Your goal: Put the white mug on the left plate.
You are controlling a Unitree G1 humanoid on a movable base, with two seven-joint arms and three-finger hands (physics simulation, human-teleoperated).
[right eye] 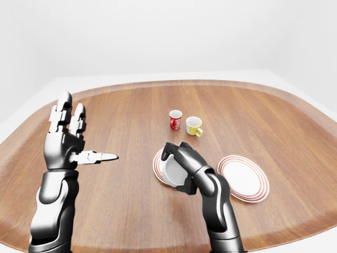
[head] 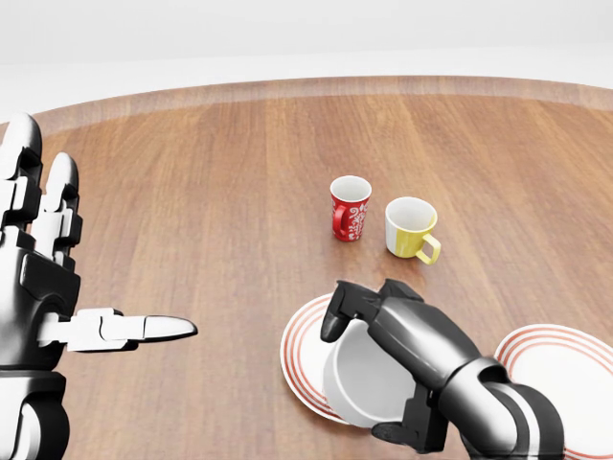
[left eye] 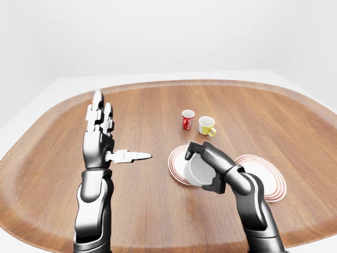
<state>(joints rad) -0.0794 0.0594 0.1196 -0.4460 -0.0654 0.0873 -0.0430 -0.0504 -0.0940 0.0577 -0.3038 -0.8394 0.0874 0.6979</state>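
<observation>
Fingers of the right hand (head: 383, 359) wrap round the white mug (head: 359, 379), gripping it from above and from the side, so the mug is tilted with its mouth turned toward the bottom left of the head view. The mug sits over the left plate (head: 305, 340), covering much of that plate's right part; I cannot tell from here whether its base touches the plate or hangs just above it.

Taking the left plate as the mark: the right plate (right eye: 243, 178) lies to its right, apart from it, both of them white with red rings. The red mug (head: 350, 208) stands upright above the left plate in the head view, well apart from it, and the yellow mug (head: 412, 228) stands just beside the red one on its right, handle pointing to the lower right. All of these rest on a wooden table (head: 211, 192) with a rounded rim.

The left hand (left eye: 100, 139) is raised far to the left of the left plate, open, its two fingers pointing straight up and the thumb stretched sideways toward the plate. It holds nothing and touches nothing.
</observation>
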